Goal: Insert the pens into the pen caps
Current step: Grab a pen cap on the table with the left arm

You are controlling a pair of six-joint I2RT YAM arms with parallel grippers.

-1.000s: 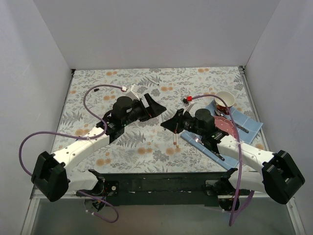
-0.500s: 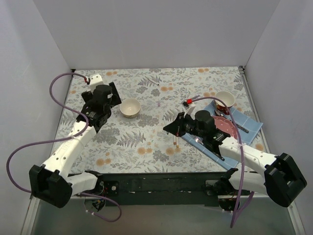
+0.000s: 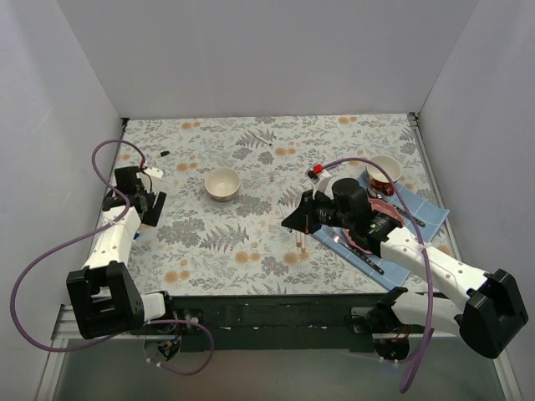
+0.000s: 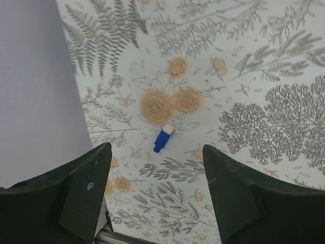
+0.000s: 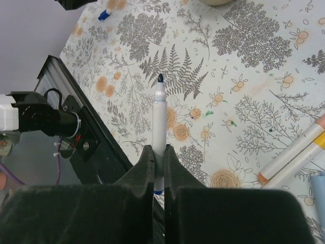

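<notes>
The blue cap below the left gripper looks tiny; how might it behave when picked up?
The blue cap is probably light and stiff, being a tiny plastic tube. Lying on its side on the cloth, it may roll if nudged.

Blue, perhaps white-ended cap [image 4: 163, 139]; floral cloth [image 4: 264, 66]

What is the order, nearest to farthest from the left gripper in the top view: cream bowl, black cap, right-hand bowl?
1. black cap, just beyond the left gripper, back left.
2. cream bowl, centre left.
3. right-hand bowl, far across, right side.
</notes>
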